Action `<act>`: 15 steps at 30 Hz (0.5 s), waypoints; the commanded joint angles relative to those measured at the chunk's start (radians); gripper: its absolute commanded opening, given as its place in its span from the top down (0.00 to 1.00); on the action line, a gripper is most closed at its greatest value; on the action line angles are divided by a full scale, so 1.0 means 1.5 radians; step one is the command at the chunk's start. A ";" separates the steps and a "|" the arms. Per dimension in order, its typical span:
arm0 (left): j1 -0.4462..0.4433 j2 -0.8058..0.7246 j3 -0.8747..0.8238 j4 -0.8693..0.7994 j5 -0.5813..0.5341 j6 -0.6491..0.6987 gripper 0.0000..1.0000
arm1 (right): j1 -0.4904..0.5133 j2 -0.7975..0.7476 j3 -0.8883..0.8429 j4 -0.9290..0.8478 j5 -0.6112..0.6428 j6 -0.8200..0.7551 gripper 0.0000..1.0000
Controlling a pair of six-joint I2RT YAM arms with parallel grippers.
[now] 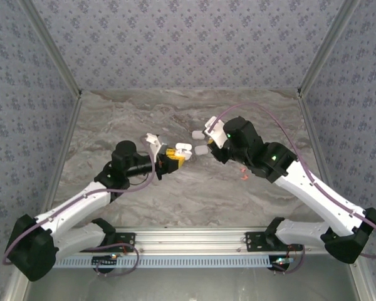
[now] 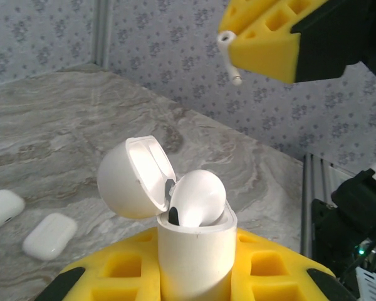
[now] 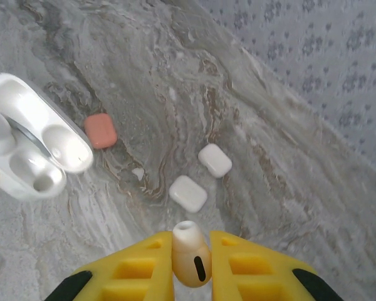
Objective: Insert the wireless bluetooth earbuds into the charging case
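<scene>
White charging case point(image 2: 194, 251) gripped upright by left gripper point(image 2: 194, 279), lid open so sockets face up; one earbud point(image 2: 197, 199) seated. Right gripper point(image 3: 192, 273) pinches second earbud point(image 3: 191, 249), stem down, raised beside case, likely for free socket.

Grey marbled tabletop point(image 1: 194, 197), blue-grey floral-patterned walls point(image 1: 188, 37), aluminium corner posts point(image 1: 51, 47), soft even light

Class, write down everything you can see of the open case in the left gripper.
The case is glossy white plastic, small and rounded, held upright between the left gripper's yellow jaws. Its lid is hinged open, tipped back to one side. One white earbud sits inside, its head above the rim. Only the jaws and that earbud touch it.
</scene>
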 commanded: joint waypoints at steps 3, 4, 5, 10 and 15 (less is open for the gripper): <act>-0.014 0.017 0.034 0.043 0.037 -0.009 1.00 | 0.028 0.019 0.018 0.031 0.016 -0.095 0.80; -0.015 0.019 0.034 0.045 0.037 -0.010 1.00 | 0.034 0.021 0.018 0.034 0.018 -0.100 0.80; -0.016 0.021 0.035 0.045 0.036 -0.011 1.00 | 0.038 0.024 0.018 0.036 0.018 -0.103 0.80; -0.021 0.027 0.038 0.047 0.037 -0.011 1.00 | 0.057 0.039 0.019 0.042 0.023 -0.115 0.80; -0.024 0.028 0.038 0.047 0.033 -0.012 1.00 | 0.069 0.053 0.016 0.042 0.018 -0.118 0.80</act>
